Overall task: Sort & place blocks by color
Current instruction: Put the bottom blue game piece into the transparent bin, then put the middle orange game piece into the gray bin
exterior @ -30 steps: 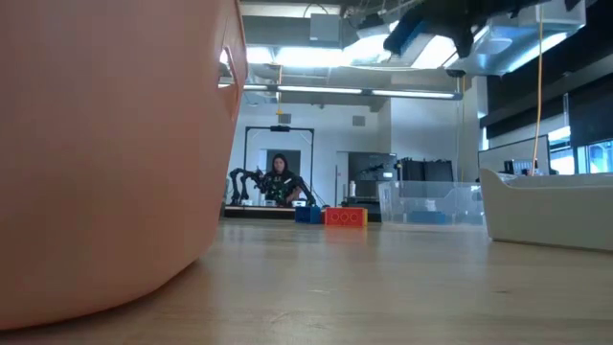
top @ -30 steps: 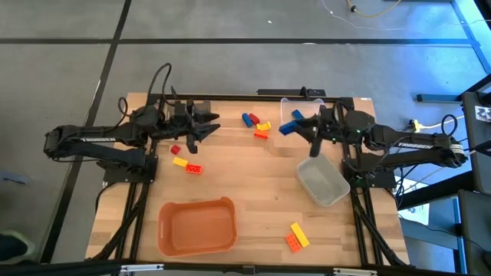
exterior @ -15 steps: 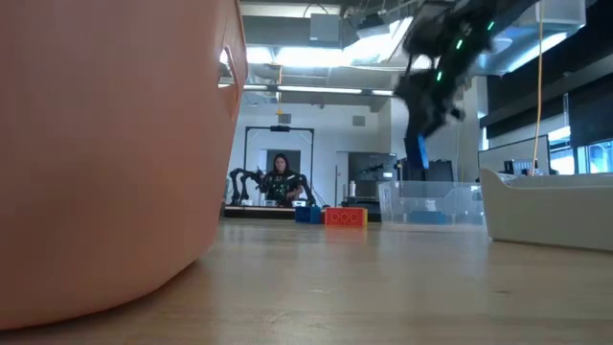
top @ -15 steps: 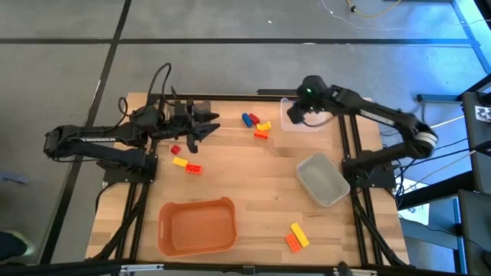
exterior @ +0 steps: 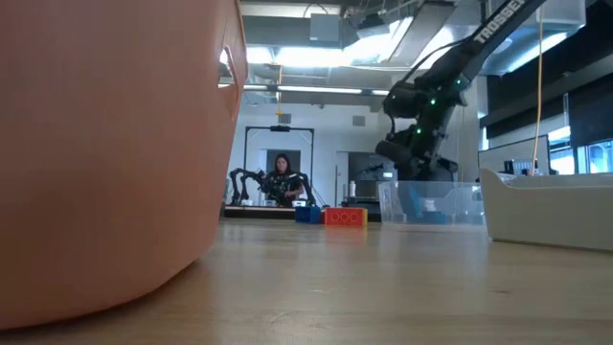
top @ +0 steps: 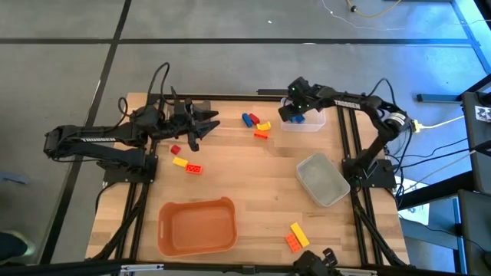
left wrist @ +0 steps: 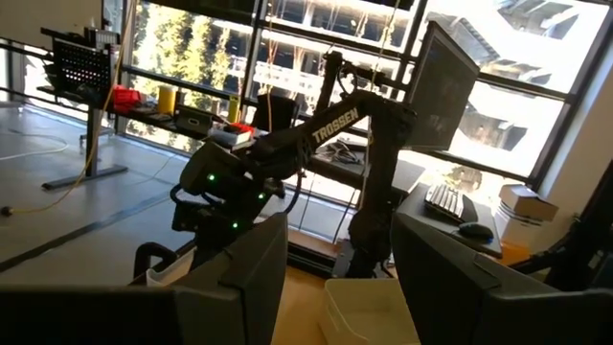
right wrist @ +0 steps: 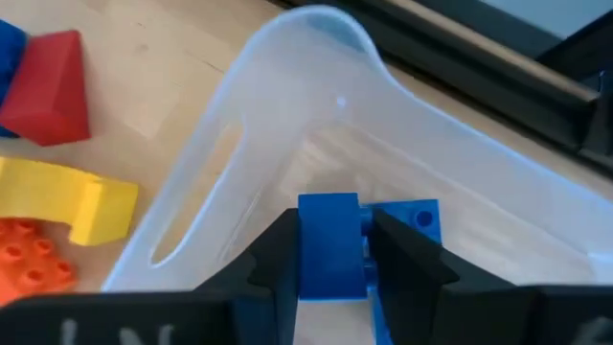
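Observation:
My right gripper [top: 294,115] is at the table's far right, tipped down into the clear bin [top: 305,123] and shut on a blue block [right wrist: 330,244]. A second blue block [right wrist: 418,220] lies on the bin's floor just beyond it. Blue, red, yellow and orange blocks [top: 257,125] lie on the table left of the bin. A red block [top: 175,150], a yellow one [top: 180,162] and another red one [top: 194,169] lie at the left. My left gripper [top: 209,123] hangs open above the far left of the table, with nothing in it. My right gripper pinches the blue block by two opposite sides [right wrist: 308,251] between its two fingers [right wrist: 273,264]. The fingers slant down from above, inside the clear bin's wall. The block stands upright between them; whether it touches the bin's floor, I cannot tell.
An orange bin [top: 197,226] stands at the near left and fills the low view's left side [exterior: 105,144]. A pale grey bin [top: 322,181] sits at the right. A yellow and an orange block [top: 296,236] lie near the front edge. A person [exterior: 280,175] is far behind the table.
My right gripper has carried the blue block toward the table's far edge. It has tipped from nearly level to pointing steeply down and has sunk from high above the table into the clear bin. It has stayed shut on the block.

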### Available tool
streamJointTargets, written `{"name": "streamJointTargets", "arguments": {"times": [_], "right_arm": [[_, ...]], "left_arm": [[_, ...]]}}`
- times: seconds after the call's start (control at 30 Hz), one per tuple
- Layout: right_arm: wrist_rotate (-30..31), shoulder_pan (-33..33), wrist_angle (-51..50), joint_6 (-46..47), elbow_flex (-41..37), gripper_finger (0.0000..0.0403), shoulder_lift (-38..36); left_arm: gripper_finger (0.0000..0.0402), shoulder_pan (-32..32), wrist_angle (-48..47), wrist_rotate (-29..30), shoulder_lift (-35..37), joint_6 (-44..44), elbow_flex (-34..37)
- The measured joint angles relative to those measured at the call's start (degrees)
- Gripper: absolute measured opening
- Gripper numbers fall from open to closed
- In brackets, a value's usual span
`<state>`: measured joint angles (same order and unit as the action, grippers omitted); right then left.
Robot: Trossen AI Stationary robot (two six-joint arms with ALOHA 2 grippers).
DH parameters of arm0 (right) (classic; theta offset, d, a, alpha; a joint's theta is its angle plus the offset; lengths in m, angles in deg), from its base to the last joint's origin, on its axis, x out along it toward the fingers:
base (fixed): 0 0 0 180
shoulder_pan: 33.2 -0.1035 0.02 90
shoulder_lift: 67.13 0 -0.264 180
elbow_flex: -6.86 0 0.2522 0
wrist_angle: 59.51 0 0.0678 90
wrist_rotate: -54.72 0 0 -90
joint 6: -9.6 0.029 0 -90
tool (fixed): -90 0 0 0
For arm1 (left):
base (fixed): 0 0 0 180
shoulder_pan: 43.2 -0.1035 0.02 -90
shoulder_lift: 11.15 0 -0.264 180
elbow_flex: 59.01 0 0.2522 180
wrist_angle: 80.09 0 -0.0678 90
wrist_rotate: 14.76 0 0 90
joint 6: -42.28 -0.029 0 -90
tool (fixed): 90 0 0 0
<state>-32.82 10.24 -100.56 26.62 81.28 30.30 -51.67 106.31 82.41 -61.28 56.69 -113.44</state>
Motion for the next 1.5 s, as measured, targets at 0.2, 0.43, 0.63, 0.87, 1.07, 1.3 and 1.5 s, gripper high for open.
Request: {"name": "streamJointTargets", "arguments": {"times": [0.2, 0.43, 0.63, 0.87, 1.07, 1.3, 1.5], "right_arm": [[0.71, 0.0, 1.34, 2.4, 0.09, 0.0115, 0.75], [0.87, 0.0, 0.92, 2.46, -0.02, 0.0132, 0.83], [0.47, -0.09, 0.81, 2.1, -0.04, 0.0135, 0.24], [0.14, 0.43, -0.38, 0.65, -0.04, 0.0135, -3.71], [-0.75, 1.36, -2.28, 0.21, -0.07, 0.0135, -8.36], [-5.84, -0.05, -2.06, -4.42, -0.07, 0.0135, -20.37], [-16.4, -7.89, -0.47, -5.15, -0.07, 0.0135, -30.83]], "left_arm": [[0.0179, 0.0, 0.0, 0.73, 0.0, -0.01, 0.0], [0.0179, 0.02, 0.0, 0.7, 0.0, -0.02, 0.0], [0.0179, 0.02, 0.0, 0.7, 0.0, -0.02, 0.0], [0.0179, 0.0, 0.0, 0.7, 0.0, -0.02, 0.0], [0.0179, 0.02, 0.0, 0.7, 0.0, -0.02, 0.0], [0.0179, 0.0, -0.01, 0.7, 0.0, -0.04, 0.0], [0.0179, 0.01, -0.11, 0.7, 0.0, -0.04, 0.0]]}}
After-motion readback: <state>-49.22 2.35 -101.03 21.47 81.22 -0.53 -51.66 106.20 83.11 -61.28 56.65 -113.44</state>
